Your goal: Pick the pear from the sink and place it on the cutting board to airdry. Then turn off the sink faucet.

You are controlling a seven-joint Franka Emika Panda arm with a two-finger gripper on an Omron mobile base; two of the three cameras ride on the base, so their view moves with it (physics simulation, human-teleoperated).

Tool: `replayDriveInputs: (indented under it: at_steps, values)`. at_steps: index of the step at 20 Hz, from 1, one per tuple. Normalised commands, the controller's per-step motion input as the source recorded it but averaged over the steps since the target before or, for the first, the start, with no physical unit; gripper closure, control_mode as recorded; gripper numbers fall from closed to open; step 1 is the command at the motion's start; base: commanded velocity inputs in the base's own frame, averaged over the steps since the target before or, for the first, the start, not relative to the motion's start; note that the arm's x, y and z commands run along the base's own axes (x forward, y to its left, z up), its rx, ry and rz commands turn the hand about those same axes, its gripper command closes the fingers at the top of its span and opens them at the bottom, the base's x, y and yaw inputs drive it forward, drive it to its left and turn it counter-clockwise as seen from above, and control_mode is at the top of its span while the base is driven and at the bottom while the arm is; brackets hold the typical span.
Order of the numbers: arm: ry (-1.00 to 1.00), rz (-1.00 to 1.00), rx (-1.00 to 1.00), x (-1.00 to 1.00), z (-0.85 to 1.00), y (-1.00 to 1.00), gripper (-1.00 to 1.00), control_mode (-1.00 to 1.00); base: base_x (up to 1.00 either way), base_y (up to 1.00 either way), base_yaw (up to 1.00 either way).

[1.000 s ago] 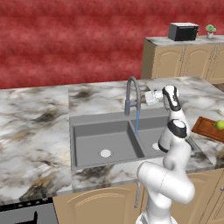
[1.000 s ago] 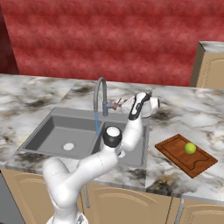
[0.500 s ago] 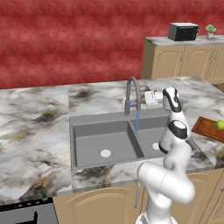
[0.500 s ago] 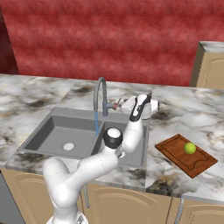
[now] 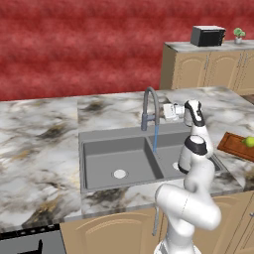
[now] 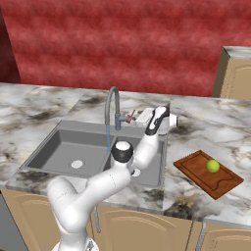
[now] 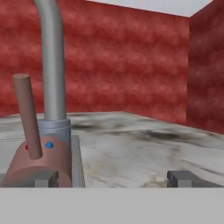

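**Faucet handle approach, pear already on the board**

Marble desk (image 5: pixel 44 144) with a red wall behind carries a grey double sink (image 5: pixel 116 156). Pear (image 6: pixel 213 166) rests on the cutting board (image 6: pixel 196 169), right of the sink, so the remaining step appears to be shutting off the water. Faucet (image 5: pixel 150 106) runs a thin blue stream into the basin. Gripper (image 6: pixel 142 117) sits just beside the faucet base, jaws spread wide and holding nothing; in the hand view its left fingertip (image 7: pixel 41 178) lies at the reddish base of the handle (image 7: pixel 27 116), the right one well apart. Handle is a slim, upright, rigid lever; being smooth, it may slip, so contact near its upper end should give the best leverage.
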Motion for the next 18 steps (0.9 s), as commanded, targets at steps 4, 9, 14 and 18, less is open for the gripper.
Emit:
replayDriveInputs:
  at_steps: [4, 9, 14, 18]
  values:
    - [0.02, 0.43, -0.03, 0.5, 0.53, 0.0, -1.0, -1.0, 0.0, 0.0, 0.0]
    - [0.05, 0.34, -0.1, 0.48, 0.69, 0.06, -1.0, -1.0, 0.0, 0.0, 0.0]
    - [0.13, 0.22, -0.17, 0.5, 0.82, 0.34, -1.0, -1.0, 0.0, 0.0, 0.0]
    - [0.18, 0.15, -0.27, 0.45, 0.76, 0.48, -1.0, -1.0, 0.0, 0.0, 0.0]
